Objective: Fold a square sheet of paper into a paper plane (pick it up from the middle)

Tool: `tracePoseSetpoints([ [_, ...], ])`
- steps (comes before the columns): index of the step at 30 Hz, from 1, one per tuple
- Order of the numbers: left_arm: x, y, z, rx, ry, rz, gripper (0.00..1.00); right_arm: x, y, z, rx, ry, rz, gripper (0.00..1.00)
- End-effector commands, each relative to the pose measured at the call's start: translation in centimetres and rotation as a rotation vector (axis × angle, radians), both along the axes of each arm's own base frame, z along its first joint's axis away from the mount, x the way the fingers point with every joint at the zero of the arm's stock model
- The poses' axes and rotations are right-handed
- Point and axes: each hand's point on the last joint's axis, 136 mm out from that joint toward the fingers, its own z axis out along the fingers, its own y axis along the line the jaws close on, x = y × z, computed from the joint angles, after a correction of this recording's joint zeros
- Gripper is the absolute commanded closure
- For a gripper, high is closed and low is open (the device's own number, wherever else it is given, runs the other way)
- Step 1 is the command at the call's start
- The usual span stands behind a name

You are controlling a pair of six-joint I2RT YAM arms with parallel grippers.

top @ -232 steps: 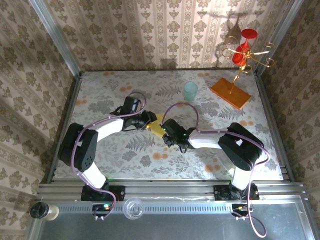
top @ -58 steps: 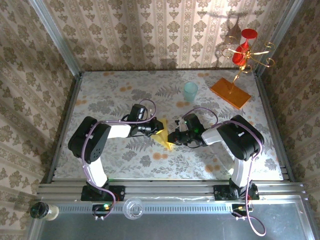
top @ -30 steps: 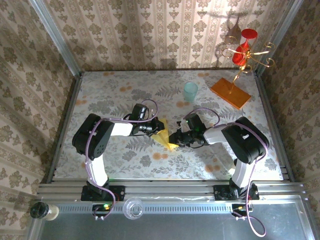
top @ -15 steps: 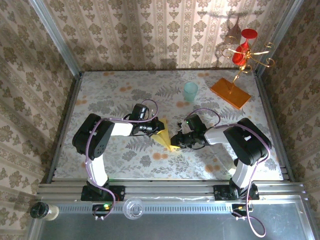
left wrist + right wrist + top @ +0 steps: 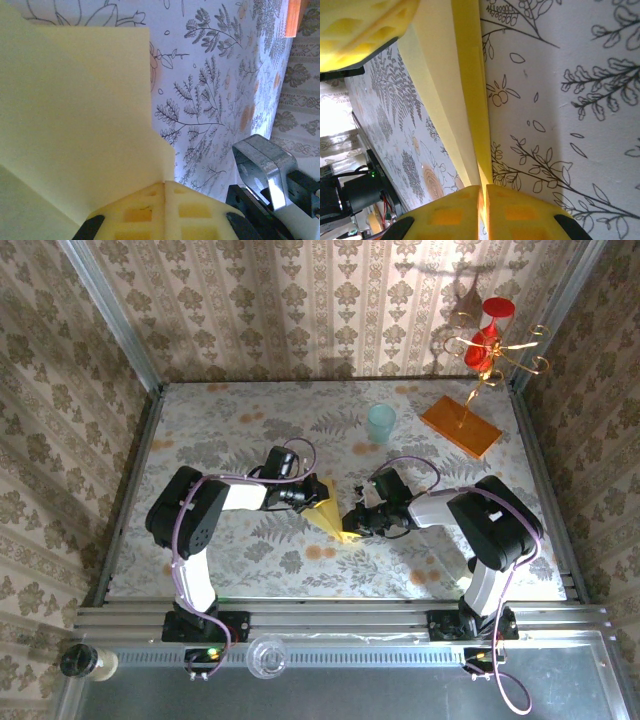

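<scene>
Firstly, table (image 5: 200, 430): pale floral-printed top, walled on three sides with patterned paper.

Left arm (image 5: 185, 515) and right arm (image 5: 490, 520): black-and-white, both reached inward toward the table's middle.

Orange slab (image 5: 460, 427): flat rectangle near the far right corner, carrying a gold stand (image 5: 500, 350) hung with red pieces. The left wrist view caught one orange corner (image 5: 295, 17) at its upper right.

Paper plane (image 5: 330, 512): thin, matte yellow, folded to a narrow point aimed at the near edge. It sat around the table's middle, between the two grippers. The top view gave part of the pointed outline. The left wrist view gave broad, pale overlapping flaps (image 5: 75, 125) with a stepped edge. The right wrist view gave a long folded edge (image 5: 465, 100) raised off the tabletop.

Cup (image 5: 381, 423): pale teal, upright, beyond the plane toward the far edge.

Left gripper (image 5: 313, 496): yellow pads pressed together on the plane's far end (image 5: 165, 200).

Right gripper (image 5: 350, 520): yellow pads slightly open around the plane's right edge (image 5: 483, 200).
</scene>
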Motion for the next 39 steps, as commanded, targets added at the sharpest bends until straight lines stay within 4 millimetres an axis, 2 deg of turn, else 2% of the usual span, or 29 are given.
tracePoseSetpoints([
  [1, 0.2, -0.1, -0.7, 0.026, -0.001, -0.014, 0.94, -1.4, -1.2, -2.1, -0.09, 0.075, 0.002, 0.86],
  [12, 0.3, -0.1, -1.2, 0.028, 0.011, -0.018, 0.94, -1.6, -1.2, -2.2, -0.102, 0.083, 0.007, 0.86],
  [30, -0.1, 0.9, -2.7, 0.075, 0.049, 0.003, 0.94, -1.8, -1.2, -2.4, -0.11, 0.091, 0.01, 0.87],
  [39, -1.1, 2.5, -5.5, 0.177, 0.119, 0.021, 0.94, -1.4, -1.1, -1.6, -0.106, 0.068, 0.003, 0.86],
])
